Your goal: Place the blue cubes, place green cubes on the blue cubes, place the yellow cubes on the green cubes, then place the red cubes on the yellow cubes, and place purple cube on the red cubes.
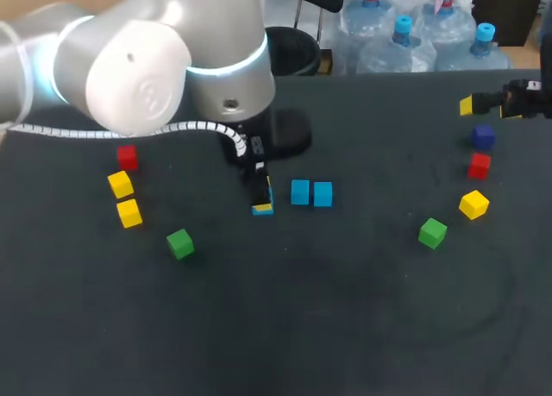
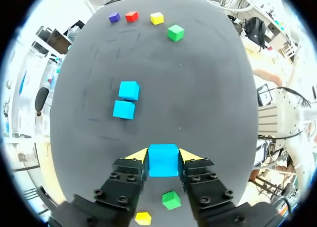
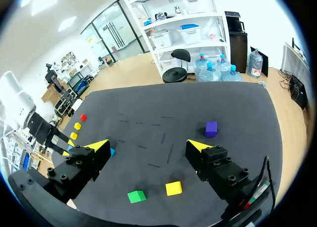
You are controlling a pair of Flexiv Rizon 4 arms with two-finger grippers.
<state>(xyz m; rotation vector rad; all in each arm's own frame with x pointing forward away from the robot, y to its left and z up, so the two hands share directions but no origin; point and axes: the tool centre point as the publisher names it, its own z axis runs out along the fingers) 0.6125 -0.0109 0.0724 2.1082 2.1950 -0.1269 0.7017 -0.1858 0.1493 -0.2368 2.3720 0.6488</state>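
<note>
Table (image 1: 362, 327): dark top. Left fingers (image 2: 136, 154) low near the middle, clamped on a blue cube (image 2: 163, 160) from both sides, near two blue cubes (image 2: 129, 90) lying side by side. Right fingers (image 3: 96, 147) spread wide, holding nothing, over the far right.
</note>
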